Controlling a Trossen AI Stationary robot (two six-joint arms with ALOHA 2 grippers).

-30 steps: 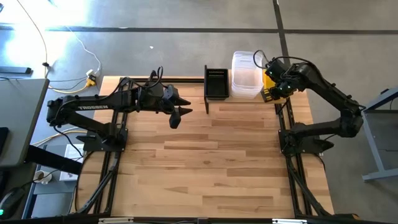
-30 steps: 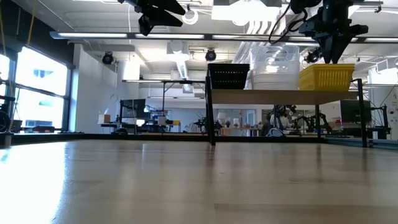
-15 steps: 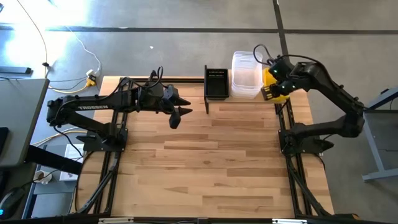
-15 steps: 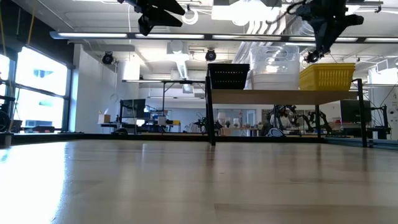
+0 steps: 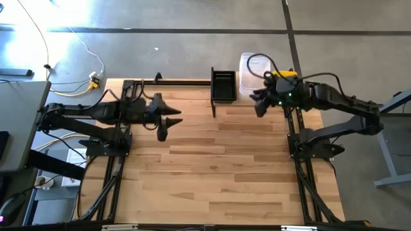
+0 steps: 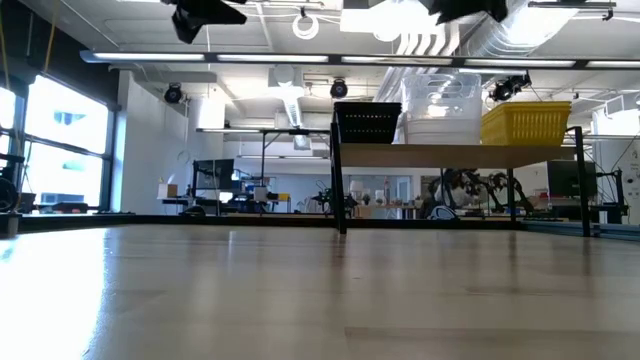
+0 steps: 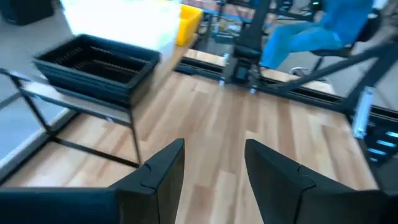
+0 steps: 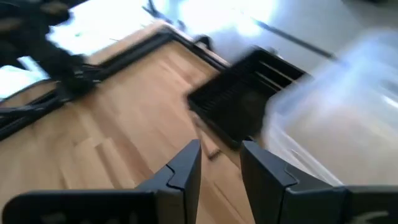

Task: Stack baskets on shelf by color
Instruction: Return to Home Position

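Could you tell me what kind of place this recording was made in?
Probably a robotics lab: exposed ceiling ducts, benches of equipment behind the shelf, and a concrete floor around the wooden table.

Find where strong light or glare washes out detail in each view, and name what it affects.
High view: light glares off the floor at upper left. Low view: ceiling lights backlight the arms into dark silhouettes. Left wrist view: the clear baskets wash out to white beside the black basket. Right wrist view: the floor beyond is blown white.
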